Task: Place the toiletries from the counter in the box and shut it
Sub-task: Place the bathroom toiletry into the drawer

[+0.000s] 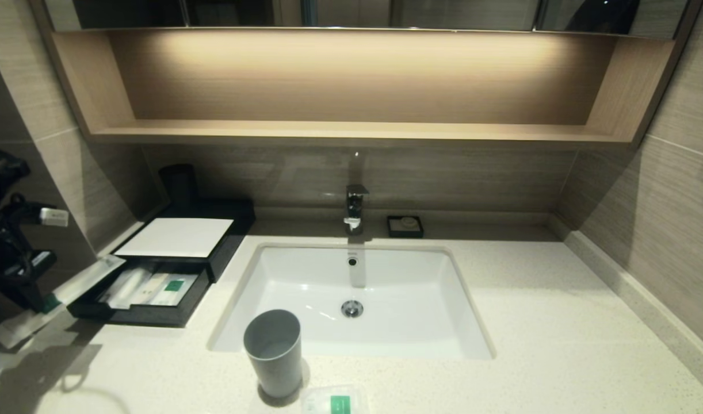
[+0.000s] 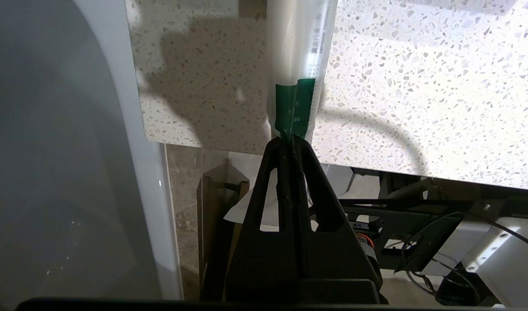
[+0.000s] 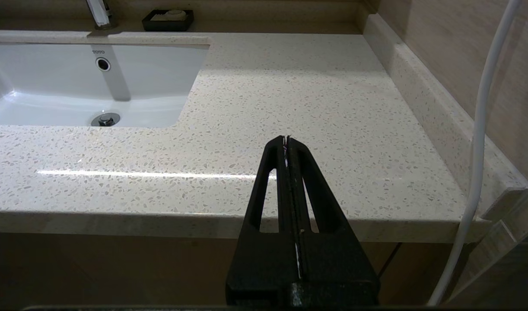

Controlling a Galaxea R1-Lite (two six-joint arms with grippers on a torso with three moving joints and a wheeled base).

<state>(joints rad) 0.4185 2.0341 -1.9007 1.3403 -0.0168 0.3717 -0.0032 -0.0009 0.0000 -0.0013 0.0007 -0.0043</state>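
A long translucent packet (image 1: pixel 87 279) with a green label (image 2: pixel 295 110) is pinched at its label by my left gripper (image 2: pixel 290 137), which is shut on it at the counter's left edge (image 1: pixel 41 299). The packet slants up toward the box's open drawer (image 1: pixel 138 313), its far end over the drawer's left rim. The black box (image 1: pixel 236 230) has a white top panel (image 1: pixel 176 236). Other packets (image 1: pixel 150 287) lie in the drawer. A small squarish packet (image 1: pixel 334 401) lies on the counter (image 1: pixel 558 322) at the front edge. My right gripper (image 3: pixel 286 139) is shut and empty, over the counter's front right.
A grey cup (image 1: pixel 274 351) stands in front of the white sink (image 1: pixel 305 276), just left of the small packet. The faucet (image 1: pixel 356 207) and a small black soap dish (image 1: pixel 405 226) sit at the back wall. A dark cup (image 1: pixel 179 183) stands behind the box.
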